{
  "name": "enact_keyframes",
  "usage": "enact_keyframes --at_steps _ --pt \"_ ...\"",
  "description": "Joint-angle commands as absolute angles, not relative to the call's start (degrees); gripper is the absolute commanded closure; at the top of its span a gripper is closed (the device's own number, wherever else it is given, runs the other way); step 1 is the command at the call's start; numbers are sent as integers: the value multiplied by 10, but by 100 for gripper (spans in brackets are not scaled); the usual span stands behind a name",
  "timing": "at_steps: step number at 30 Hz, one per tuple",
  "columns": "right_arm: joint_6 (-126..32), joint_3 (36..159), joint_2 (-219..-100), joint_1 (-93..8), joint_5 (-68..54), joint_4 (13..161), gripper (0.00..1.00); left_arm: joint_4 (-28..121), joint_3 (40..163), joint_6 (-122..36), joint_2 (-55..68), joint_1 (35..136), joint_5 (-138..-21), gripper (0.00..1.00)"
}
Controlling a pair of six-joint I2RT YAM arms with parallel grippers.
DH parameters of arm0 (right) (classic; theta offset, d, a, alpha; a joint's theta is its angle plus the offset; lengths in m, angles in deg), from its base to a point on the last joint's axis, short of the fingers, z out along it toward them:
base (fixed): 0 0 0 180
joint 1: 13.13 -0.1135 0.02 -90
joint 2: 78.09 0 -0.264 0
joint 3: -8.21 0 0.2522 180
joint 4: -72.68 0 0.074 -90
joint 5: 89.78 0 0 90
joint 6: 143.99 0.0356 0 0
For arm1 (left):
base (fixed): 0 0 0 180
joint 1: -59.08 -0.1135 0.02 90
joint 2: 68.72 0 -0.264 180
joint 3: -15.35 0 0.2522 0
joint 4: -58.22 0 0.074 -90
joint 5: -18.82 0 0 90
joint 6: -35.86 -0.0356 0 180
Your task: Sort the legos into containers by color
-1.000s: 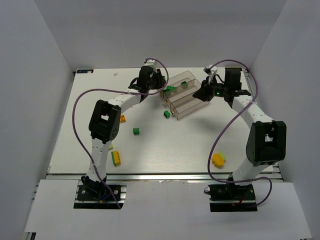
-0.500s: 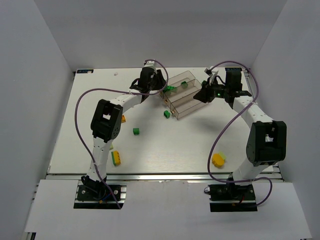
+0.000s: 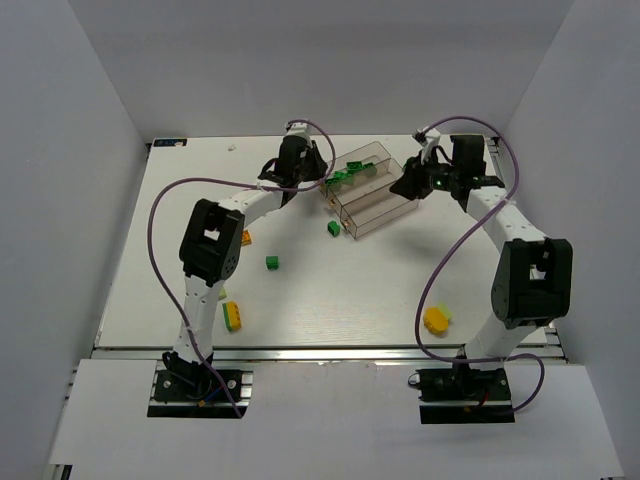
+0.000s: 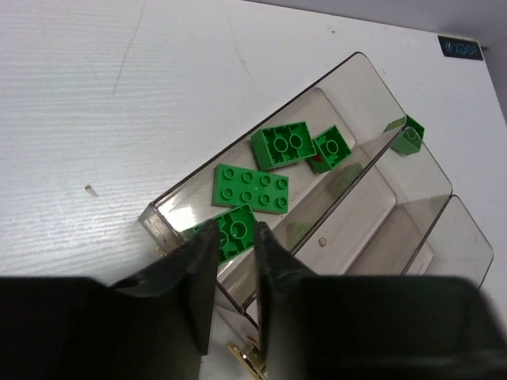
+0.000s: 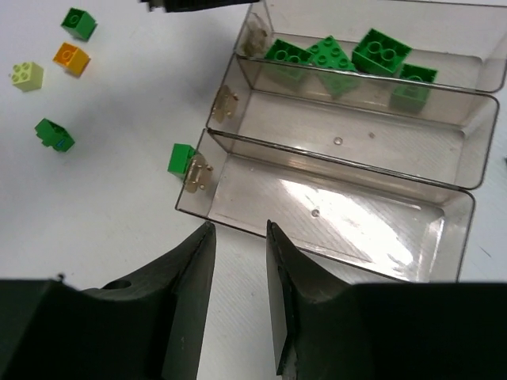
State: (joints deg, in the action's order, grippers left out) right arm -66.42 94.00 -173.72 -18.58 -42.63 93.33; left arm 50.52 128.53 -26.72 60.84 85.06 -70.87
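- Since a second ago both arms have barely shifted. The left claw (image 3: pixel 320 176) is still at the tray's (image 3: pixel 378 212) left end and the right claw (image 3: pixel 405 186) still at its right end. The loose legos lie as they lay.
- Top view: the tray, three troughs side by side, sits askew at the far middle of the table (image 3: pixel 330 300). Its far trough holds a green cluster (image 3: pixel 346 175).
- Several pieces are loose. A near green (image 3: pixel 334 228) lies just beside the tray's near corner and a second green (image 3: pixel 272 262) lies further left. An orange lego (image 3: pixel 244 237) lies against the left arm, and a yellow-and-green stack (image 3: pixel 232 315) sits near that arm's base. A yellow lego (image 3: pixel 436 319) lies near the right base.
- Left wrist: the left claw is closing, empty, above a green lego (image 4: pixel 235 228) at the near end of the far trough.
- Three more lie in that trough: a flat green (image 4: pixel 250 188), a square green (image 4: pixel 285 146) and a small green (image 4: pixel 330 148). An end green (image 4: pixel 406 136) shows through the walls at the tray's far end; which trough, I cannot tell.
- Right wrist: the right claw hangs open, gripping nothing, over the table before the near trough. Four greens show in the far trough.
- Left of the tray lie three greens, one orange and a pale lego (image 5: pixel 26 74). One of these greens touches the tray's hinged corner.
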Motion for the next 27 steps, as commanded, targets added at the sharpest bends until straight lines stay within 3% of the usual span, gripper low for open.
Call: enact_keyframes --at_steps 1,4,9,12,13,14,17,23,27 --pt "-627 1024 -1768 -180 -373 952 62 527 1251 -276 528 848 -693 71" --pt "-594 1074 -1806 -180 -340 972 62 527 1190 -277 470 841 -685 79" --pt "-512 1178 -1874 -180 -246 1007 62 518 1067 -240 357 817 -695 81" --pt "-482 1211 -1904 -181 -163 1005 57 520 980 -218 288 795 -700 71" --pt "-470 1222 -1913 -184 -140 1008 54 517 962 -215 271 793 -694 64" --pt "-464 1234 -1923 -185 -114 1012 45 512 931 -215 254 792 -676 49" --pt "-463 1279 -1963 -185 -52 1025 37 502 886 -217 193 789 -645 37" --pt "-479 1311 -2014 -185 -10 990 34 481 856 -227 122 786 -622 32" --pt "-490 1334 -2051 -186 49 973 38 467 838 -229 95 786 -611 31"
